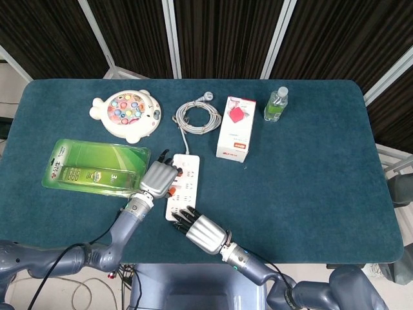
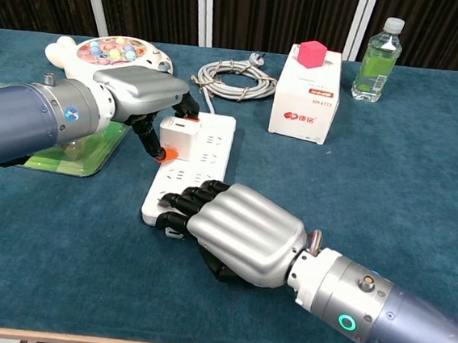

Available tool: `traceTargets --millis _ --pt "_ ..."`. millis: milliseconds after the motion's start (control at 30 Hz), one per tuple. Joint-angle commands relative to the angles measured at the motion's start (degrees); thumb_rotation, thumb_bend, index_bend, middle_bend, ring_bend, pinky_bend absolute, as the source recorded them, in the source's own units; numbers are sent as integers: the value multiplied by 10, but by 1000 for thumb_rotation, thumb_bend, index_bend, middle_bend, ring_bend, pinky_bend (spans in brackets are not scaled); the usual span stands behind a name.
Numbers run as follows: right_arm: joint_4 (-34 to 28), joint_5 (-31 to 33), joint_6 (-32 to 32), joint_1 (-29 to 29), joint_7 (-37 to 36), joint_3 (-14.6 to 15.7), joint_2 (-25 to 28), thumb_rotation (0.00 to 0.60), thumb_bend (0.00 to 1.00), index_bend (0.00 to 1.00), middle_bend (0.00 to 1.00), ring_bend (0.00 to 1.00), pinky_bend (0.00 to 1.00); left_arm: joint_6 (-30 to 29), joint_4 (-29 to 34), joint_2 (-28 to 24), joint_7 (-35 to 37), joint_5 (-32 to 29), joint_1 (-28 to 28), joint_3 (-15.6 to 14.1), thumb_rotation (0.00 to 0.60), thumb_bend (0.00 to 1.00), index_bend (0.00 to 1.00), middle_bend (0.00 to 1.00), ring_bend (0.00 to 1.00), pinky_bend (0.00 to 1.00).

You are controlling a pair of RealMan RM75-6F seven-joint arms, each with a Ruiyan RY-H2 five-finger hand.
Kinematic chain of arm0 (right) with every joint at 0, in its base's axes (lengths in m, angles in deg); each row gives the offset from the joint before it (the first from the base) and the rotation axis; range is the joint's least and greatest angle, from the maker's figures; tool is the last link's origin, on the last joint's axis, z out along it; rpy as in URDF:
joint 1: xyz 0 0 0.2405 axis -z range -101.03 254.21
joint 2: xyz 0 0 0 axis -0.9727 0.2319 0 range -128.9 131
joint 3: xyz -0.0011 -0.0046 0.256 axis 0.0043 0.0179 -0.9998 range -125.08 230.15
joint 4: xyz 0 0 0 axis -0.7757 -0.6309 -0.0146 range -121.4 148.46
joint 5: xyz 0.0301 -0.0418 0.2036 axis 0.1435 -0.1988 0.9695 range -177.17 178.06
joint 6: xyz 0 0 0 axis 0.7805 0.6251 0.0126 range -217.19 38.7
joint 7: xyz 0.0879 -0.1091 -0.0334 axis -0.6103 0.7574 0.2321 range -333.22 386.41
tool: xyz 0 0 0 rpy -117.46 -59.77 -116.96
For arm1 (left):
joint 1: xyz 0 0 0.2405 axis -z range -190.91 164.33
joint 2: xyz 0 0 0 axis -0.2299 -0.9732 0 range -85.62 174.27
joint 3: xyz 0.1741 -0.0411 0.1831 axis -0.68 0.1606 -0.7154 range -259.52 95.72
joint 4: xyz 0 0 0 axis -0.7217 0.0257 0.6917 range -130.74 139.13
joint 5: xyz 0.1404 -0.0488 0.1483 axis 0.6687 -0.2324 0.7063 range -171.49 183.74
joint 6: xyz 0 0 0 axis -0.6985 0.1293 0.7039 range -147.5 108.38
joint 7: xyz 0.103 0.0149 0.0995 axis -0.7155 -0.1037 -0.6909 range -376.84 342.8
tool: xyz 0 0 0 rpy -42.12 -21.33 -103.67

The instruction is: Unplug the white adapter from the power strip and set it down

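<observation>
Nearest the robot, at the front edge of the blue table [image 2: 423, 174], the right hand [image 2: 235, 230] rests with its fingers curled down onto the near end of the white power strip [image 2: 187, 171], pressing on it; nothing is enclosed in the hand. In the head view the same hand [image 1: 201, 229] sits just below the strip [image 1: 181, 187].

Just beyond, the left hand [image 2: 143, 98] reaches in from the left and pinches the white adapter [image 2: 177, 138] between its red-orange fingertips [image 2: 149, 138]. The adapter stands upright on the far half of the strip; whether its prongs have come free of the socket cannot be told. In the head view the left hand [image 1: 157, 180] covers most of the adapter.

To the left lies a green blister pack [image 1: 97, 167], partly under the left forearm in the chest view. Further back, a coiled grey cable [image 2: 231, 81] runs from the strip's far end. Right of it stands a white carton [image 2: 307, 96] with a red cube on top. At the far edge are a round toy fishing game [image 1: 127, 113] on the left and a clear plastic bottle [image 2: 378, 60] on the right.
</observation>
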State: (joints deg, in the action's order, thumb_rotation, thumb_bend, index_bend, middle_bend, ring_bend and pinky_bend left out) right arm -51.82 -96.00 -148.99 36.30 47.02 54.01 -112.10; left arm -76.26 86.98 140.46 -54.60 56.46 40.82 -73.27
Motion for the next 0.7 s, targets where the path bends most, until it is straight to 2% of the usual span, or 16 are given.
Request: traceTargets --millis 33,200,333,700 --pt "0 1 0 1 0 0 0 600 1000 222 212 187 189 -2 2 7 2 -5 1 6 600 439 662 728 210 30" --pt "0 1 2 1 -1 2 0 600 1000 222 212 187 190 -4 5 11 3 -18 -1 12 600 439 669 734 217 35" --pt "1 0 1 2 0 3 -1 600 1000 222 212 187 190 -5 0 4 2 -8 -5 3 600 439 677 744 223 38" --pt "-2 -1 1 4 3 6 -4 600 1000 222 212 187 190 -4 4 -15 21 22 -9 3 600 440 691 756 235 49"
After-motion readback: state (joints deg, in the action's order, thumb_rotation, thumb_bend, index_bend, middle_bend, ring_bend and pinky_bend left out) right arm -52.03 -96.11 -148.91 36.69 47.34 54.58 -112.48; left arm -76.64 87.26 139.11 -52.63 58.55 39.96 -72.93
